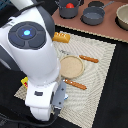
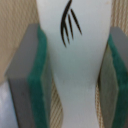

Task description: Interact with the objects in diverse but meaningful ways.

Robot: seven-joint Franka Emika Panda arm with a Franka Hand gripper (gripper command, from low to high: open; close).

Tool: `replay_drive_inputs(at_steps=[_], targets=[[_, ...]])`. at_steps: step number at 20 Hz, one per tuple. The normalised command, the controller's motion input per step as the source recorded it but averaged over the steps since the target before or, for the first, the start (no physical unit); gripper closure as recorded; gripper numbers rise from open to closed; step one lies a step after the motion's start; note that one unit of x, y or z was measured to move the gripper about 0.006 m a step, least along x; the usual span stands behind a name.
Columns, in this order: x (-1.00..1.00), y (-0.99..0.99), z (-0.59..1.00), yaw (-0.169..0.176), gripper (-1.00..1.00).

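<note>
Fingers pinch the fish on its smooth sides (pads barely overlapping), so any jerk could slip it.

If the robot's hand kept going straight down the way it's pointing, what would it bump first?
The hand already has the white fish between its green pads. Straight beyond lies the woven mat, so the fish would probably touch that first, though how near is unclear.
</note>
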Motion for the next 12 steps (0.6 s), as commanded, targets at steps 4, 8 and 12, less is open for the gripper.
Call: replay_drive_inputs(at_steps=[4, 8, 12], targets=[[-0.16, 0.90, 0.77, 0.000, 1.00], [-0.11, 0.95, 0.34, 0.000, 1.00], [-0.03, 0.95, 0.03, 0.000, 1.00]])
